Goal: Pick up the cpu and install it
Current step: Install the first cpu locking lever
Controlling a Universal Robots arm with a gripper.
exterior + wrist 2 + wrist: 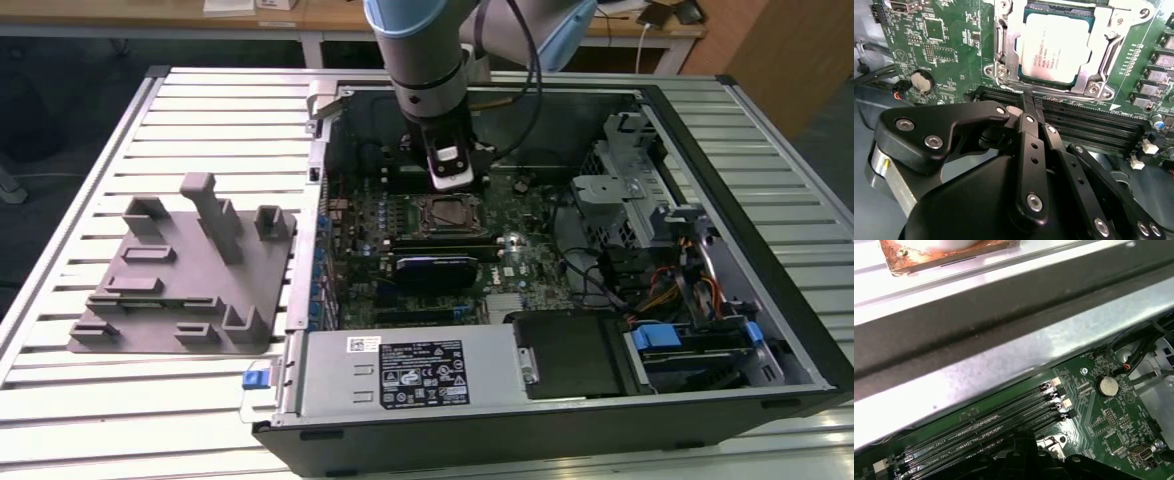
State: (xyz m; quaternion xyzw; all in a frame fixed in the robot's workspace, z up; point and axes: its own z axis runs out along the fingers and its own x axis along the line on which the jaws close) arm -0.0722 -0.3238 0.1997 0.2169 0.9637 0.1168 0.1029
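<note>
black linked-finger gripper [1029, 97]: jaws together, clamping nothing. flat square cpu with silvery-white metal top [1056, 47] sits in the metal-framed socket [1004, 50], just beyond the jaws' tips, apart from them.

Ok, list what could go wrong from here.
1. The cpu lies in the socket, whose frame does not look clamped over it; a bump might shift it.
2. The pincer hangs close over the memory slots beside the socket; dropping lower could scrape them.
3. Loose cables in the case could snag the arm.
</note>
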